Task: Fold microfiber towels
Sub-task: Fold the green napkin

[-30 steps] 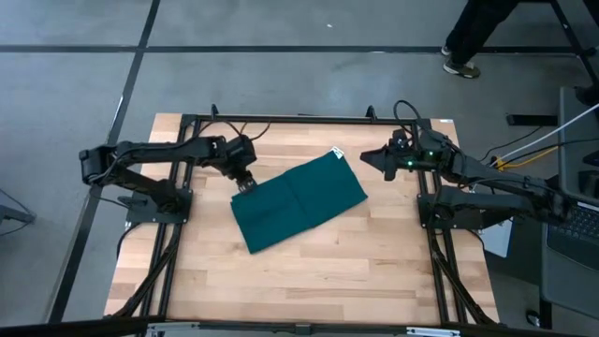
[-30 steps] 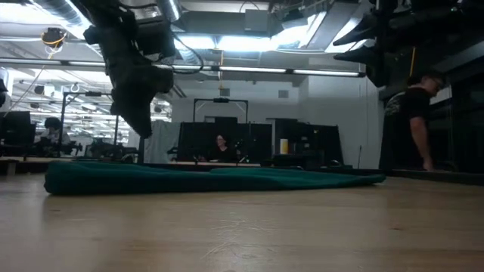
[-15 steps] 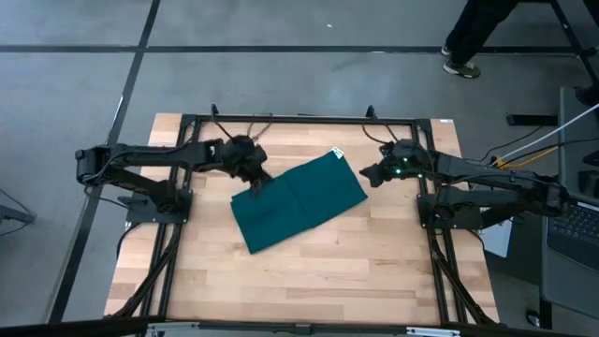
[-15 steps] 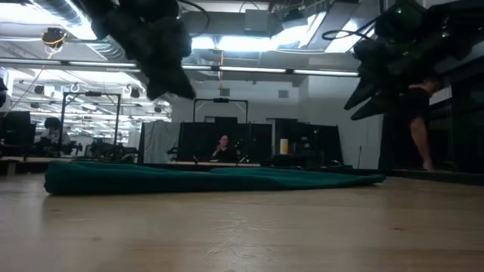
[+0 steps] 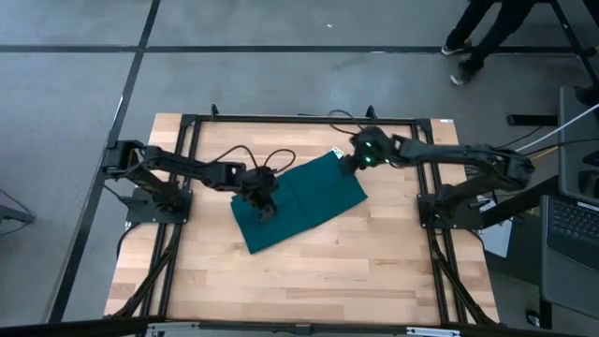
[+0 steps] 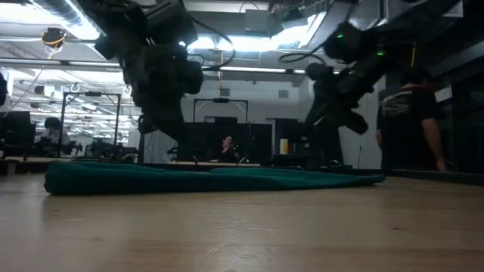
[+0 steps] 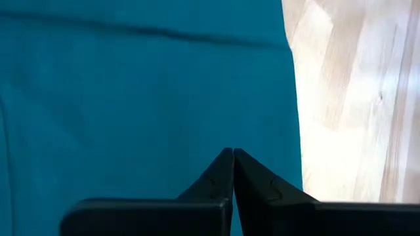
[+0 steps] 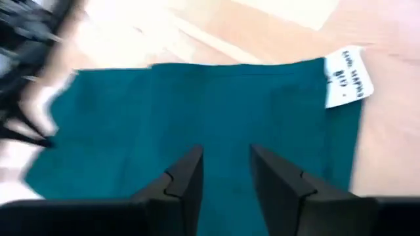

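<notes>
Towel (image 5: 298, 201) lies flat mid-counter, long axis running diagonally between our hands: left hand (image 5: 263, 200), fingers pressed shut and holding nothing, sits over its near-left end, while right hand (image 5: 350, 161), slightly parted and empty, hovers over the tagged far-right corner.

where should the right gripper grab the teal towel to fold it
Probably the corner by the white tag, coming from above. The towel lies flat on the table, and the open right gripper hovers over that end. The left gripper, shut, sits over the opposite end.
</notes>
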You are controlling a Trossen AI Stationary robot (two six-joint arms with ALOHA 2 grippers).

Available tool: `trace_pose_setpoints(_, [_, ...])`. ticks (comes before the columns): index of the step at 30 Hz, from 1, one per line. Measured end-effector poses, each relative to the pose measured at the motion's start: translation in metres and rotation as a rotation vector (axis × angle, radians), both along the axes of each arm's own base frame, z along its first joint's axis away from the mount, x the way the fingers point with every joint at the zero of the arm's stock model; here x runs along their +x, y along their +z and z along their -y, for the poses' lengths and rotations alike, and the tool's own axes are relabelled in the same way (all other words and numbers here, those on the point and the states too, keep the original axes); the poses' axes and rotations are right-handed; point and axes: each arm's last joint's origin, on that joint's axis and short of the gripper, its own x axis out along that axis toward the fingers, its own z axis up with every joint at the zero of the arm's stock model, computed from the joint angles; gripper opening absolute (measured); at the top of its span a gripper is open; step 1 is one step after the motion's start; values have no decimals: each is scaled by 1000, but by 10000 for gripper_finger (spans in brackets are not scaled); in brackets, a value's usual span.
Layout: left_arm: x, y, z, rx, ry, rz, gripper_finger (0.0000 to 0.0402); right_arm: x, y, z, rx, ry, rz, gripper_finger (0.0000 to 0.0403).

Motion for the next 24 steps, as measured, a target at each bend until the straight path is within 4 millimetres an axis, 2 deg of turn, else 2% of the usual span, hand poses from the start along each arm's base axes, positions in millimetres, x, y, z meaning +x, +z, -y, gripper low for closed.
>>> trace_pose_setpoints(3, [0,-1,3,18,9,-6,2,19,8,16,-64,27,-127,141])
trace_pose_setpoints(6, [1,-1,6,29,7,-8,3,33,6,31,-67,78,-258,153])
trace_pose_setpoints(10, [0,-1,7,43,9,-13,3,48,4,49,-54,98,-309,171])
trace_pose_setpoints(17, [0,-1,7,62,-7,-12,5,47,-13,62,34,115,-400,193])
trace_pose_setpoints(24, [0,-2,6,79,-26,-9,4,48,-38,67,129,136,-439,184])
